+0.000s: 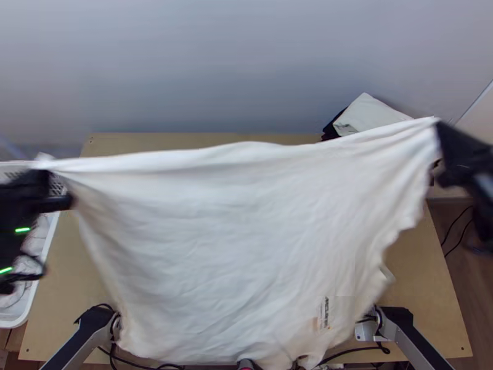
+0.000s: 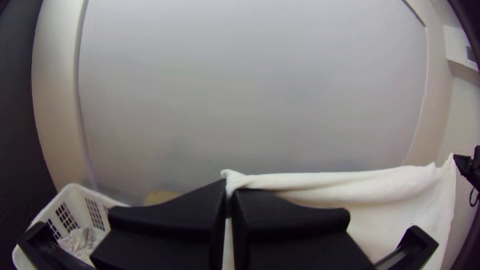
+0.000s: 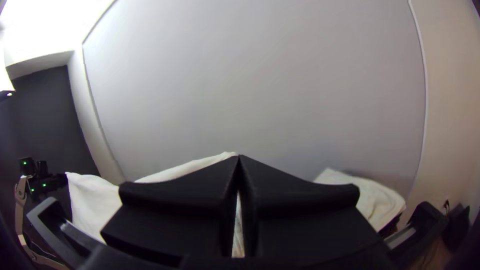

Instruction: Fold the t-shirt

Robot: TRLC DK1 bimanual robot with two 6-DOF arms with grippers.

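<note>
Pale wall behind your light wooden table, with the white t-shirt hanging spread above it.
You have a white basket at the left edge and another pale cloth near the far right corner; your left gripper pinches one upper corner of the t-shirt, your right gripper the other.

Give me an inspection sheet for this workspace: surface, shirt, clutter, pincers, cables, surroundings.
Surface: light wooden table, largely hidden behind the t-shirt.
Job's things: t-shirt white, stretched wide between both pincers, small print near its lower edge.
Clutter: white laundry basket with crumpled cloth, left; pale cloth over dark cloth, far right.
Pincers: left pincer and right pincer shut on the shirt's upper edge.
Cables: black cables at near edge.
Surroundings: grey wall, wooden floor.
</note>
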